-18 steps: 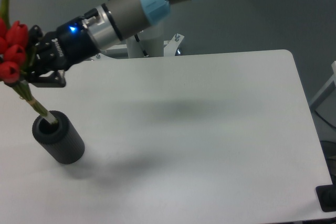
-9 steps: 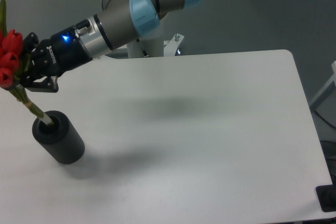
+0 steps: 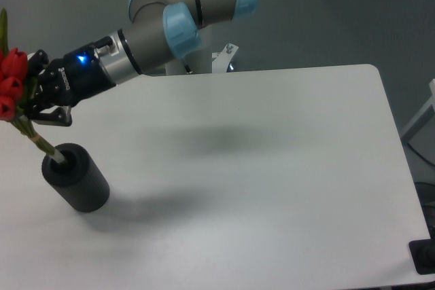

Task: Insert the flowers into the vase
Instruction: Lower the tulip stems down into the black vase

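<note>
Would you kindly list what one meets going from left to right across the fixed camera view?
Red tulip flowers with green stems → matte dark grey cylinder vase → grey arm with light blue joint caps → bare white table.

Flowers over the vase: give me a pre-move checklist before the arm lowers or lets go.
1. Grip: gripper is closed around the flowers just below the red heads. Ok.
2. Stem tips in the opening: stems run down to the vase mouth and the ends seem to sit inside the rim. Ok, depth cannot tell.
3. Stem angle: bunch runs up and left, roughly in line with the vase axis. Ok for a straight drop.
4. Vase pose: upright on the table, near its left edge. Ok.
5. Bouquet in frame: heads are cut by the left image border. Cannot tell about leaves or clearance there.
6. Path around vase: nothing else nearby. Ok.
</note>
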{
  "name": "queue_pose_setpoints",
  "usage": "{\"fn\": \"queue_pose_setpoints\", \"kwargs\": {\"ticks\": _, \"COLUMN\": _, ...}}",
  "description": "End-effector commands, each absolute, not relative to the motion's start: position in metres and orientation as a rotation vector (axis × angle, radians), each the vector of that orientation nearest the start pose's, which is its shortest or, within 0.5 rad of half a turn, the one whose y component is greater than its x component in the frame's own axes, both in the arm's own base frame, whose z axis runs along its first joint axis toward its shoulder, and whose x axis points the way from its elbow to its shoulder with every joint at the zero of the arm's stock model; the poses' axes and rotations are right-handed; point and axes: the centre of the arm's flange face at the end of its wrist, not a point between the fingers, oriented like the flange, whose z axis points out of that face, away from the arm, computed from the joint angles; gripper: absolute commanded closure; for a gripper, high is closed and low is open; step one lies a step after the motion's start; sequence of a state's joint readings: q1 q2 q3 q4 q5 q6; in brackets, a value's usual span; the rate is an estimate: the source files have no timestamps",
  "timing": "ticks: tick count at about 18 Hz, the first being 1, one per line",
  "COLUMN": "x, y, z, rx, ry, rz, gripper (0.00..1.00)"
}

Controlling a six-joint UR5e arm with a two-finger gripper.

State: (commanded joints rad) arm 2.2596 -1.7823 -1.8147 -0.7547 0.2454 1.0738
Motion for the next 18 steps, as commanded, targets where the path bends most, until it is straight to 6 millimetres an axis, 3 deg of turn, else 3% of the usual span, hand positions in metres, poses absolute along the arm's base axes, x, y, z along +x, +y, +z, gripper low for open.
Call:
{"fn": "queue_pose_setpoints", "kwargs": {"ticks": 6, "x": -0.179, "y": 0.57, "z": 0.367, "rx": -1.778, "ry": 0.577, "rz": -0.69, "gripper": 0.7}}
{"fn": "queue_pose_setpoints", "kwargs": {"ticks": 11, "x": -0.185, "y": 0.559, "z": 0.339, "rx": -1.782, "ry": 0.578, "rz": -0.682, "gripper": 0.68}}
{"fn": "queue_pose_setpoints", "kwargs": {"ticks": 18, "x": -0.193, "y": 0.563, "z": 0.303, "rx": -1.785, "ry": 0.584, "rz": -0.69, "gripper": 0.61}}
